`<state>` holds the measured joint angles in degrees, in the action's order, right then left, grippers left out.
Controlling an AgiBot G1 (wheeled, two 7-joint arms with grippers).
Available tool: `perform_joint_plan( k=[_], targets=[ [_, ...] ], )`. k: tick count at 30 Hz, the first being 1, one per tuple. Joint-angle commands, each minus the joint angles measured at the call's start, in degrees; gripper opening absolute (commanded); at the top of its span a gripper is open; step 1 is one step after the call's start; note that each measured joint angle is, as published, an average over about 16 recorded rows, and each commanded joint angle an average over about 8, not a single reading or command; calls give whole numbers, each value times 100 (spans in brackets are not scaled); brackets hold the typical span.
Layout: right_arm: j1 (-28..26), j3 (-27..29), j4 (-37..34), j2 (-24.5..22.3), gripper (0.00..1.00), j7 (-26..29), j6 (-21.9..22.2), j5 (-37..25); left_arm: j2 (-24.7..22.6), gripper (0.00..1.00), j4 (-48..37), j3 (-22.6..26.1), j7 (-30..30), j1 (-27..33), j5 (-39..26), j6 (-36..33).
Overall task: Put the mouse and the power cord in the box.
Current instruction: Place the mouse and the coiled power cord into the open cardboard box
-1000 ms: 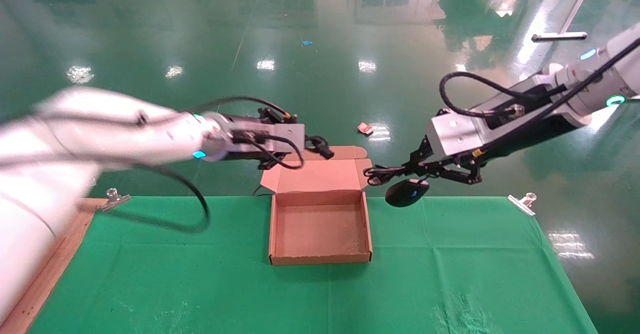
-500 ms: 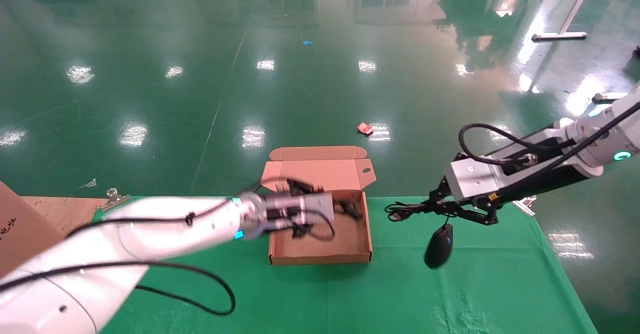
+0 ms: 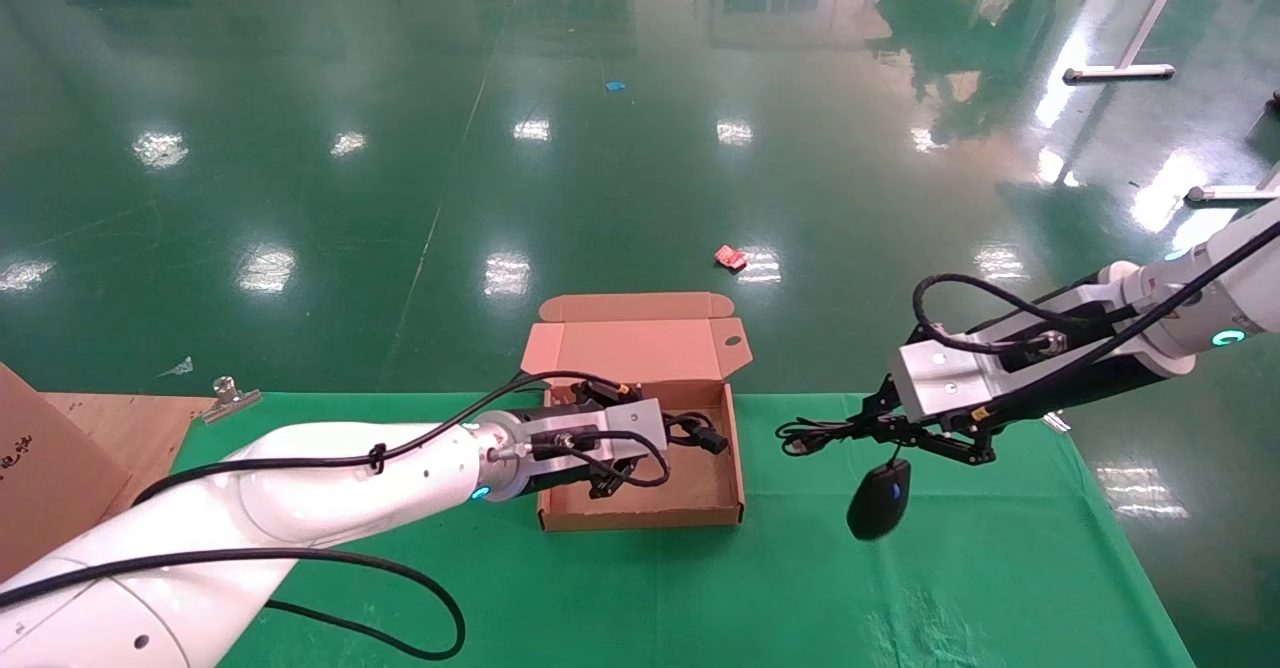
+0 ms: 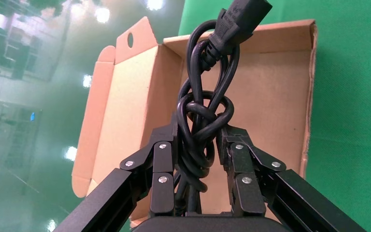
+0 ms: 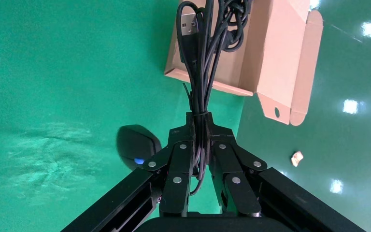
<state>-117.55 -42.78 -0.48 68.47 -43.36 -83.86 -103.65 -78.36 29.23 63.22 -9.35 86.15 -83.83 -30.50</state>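
Note:
The brown cardboard box [image 3: 640, 519] stands open on the green cloth, its lid [image 3: 640, 348] tilted back. My left gripper [image 3: 672, 436] is just over the box's inside, shut on the power cord [image 3: 702, 434]. The knotted black bundle [image 4: 204, 113] sits between the jaws of the left gripper [image 4: 201, 137], one plug [image 4: 241, 17] pointing past the box's wall [image 4: 311, 87]. Right of the box, my right gripper [image 3: 852, 432] is shut on the mouse's bundled thin cable [image 5: 200, 63]. The black mouse [image 3: 878, 500] hangs from that cable above the cloth, also visible as the mouse [image 5: 136, 145] beside the right gripper [image 5: 200, 121].
A green cloth [image 3: 700, 598] covers the table. A metal clip [image 3: 228, 395] holds the cloth at the back left corner, by a wooden board [image 3: 110, 418] and a brown carton [image 3: 30, 468]. A red scrap [image 3: 730, 256] lies on the glossy floor beyond.
My left arm swung down from above the lid and brought the power cord into the box. The right arm dropped and shifted right, and the mouse now hangs lower over the cloth.

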Motion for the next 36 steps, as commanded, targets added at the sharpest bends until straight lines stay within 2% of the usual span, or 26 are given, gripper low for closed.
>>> perform_joint_plan(
  k=[1,14,22,25,29,36],
  targets=[
    [41,3,-6,3,0,-5,17,3,1,100,-23,76,-37,19,108,17],
    [9,48,34,227,0,132,-34,69,5,100,-108,481,-212,107,660,110],
    [-20,89,109,596,0,302,225,128,60,100,-611,271,-131,355,1340,301],
    [27,102,162,763,0,404,441,149,133,100,-865,164,-206,489,1533,275],
    [238,131,419,925,0,573,895,214,392,100,-1093,0,-413,671,1785,-146],
    [1103,9,1554,1029,0,911,2321,470,1355,100,-935,-410,-1038,825,2425,-1747]
  ],
)
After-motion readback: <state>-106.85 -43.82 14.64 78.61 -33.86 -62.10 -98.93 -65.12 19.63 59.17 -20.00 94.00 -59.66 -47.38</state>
